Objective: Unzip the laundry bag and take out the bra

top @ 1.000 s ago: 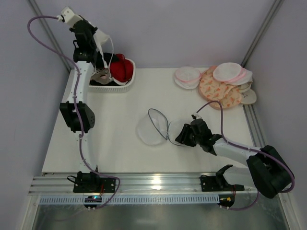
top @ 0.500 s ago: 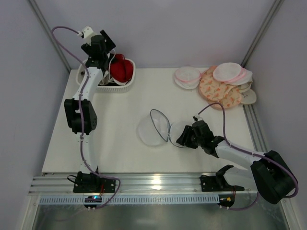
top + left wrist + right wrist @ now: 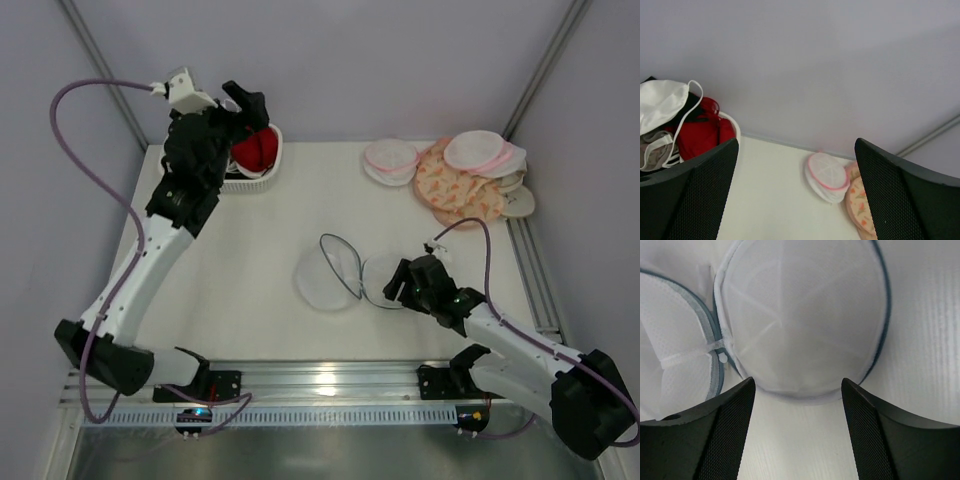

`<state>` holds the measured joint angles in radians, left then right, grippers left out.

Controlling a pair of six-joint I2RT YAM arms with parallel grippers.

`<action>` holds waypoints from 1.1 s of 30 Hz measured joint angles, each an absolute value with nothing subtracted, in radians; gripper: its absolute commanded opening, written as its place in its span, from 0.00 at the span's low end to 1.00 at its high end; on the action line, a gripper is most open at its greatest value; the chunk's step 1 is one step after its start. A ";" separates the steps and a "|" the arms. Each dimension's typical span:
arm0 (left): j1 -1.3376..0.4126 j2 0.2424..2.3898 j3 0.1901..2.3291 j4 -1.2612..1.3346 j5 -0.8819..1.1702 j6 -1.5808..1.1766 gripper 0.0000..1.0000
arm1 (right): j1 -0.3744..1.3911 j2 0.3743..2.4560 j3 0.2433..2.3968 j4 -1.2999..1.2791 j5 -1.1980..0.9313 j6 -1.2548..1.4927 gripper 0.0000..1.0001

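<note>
The laundry bag (image 3: 330,278) lies unzipped on the table, its two mesh halves spread side by side with the dark rim showing. In the right wrist view one half (image 3: 800,315) lies just ahead of my fingers. My right gripper (image 3: 397,284) (image 3: 797,382) is open at that half's near edge and holds nothing. The white bra (image 3: 662,106) rests to the left of the red garment (image 3: 702,135) in the basket (image 3: 736,129). My left gripper (image 3: 252,108) (image 3: 796,145) hangs wide open and empty above the basket's right side. In the top view the left arm hides the bra.
The white basket (image 3: 262,180) stands at the back left with a red garment (image 3: 255,150) in it. Pink-rimmed white pouches (image 3: 390,160) (image 3: 827,170) and peach patterned pouches (image 3: 455,190) (image 3: 860,205) are piled at the back right, near the right frame rail.
My left gripper opened and let the bra drop into the basket, then swung to its right side. My right gripper opened wider and drew back from the bag, which now lies flatter.
</note>
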<state>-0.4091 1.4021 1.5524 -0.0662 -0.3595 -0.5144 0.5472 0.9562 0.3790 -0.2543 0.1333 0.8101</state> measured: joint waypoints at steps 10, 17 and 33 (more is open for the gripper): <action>-0.551 1.088 1.211 -0.210 -0.299 -0.521 0.99 | 0.502 1.027 0.527 -0.445 0.340 0.860 0.70; -0.578 0.921 1.083 -0.372 -0.246 -0.559 0.99 | 0.491 1.156 0.515 -0.441 0.347 0.883 0.63; -0.580 0.748 1.050 -0.503 -0.207 -0.597 1.00 | 0.491 1.164 0.506 -0.437 0.403 0.896 0.04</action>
<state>-0.5804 0.7483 1.0496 -0.5034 -0.2070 -0.5968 0.4908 1.1645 0.5056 -0.4366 0.4030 0.8955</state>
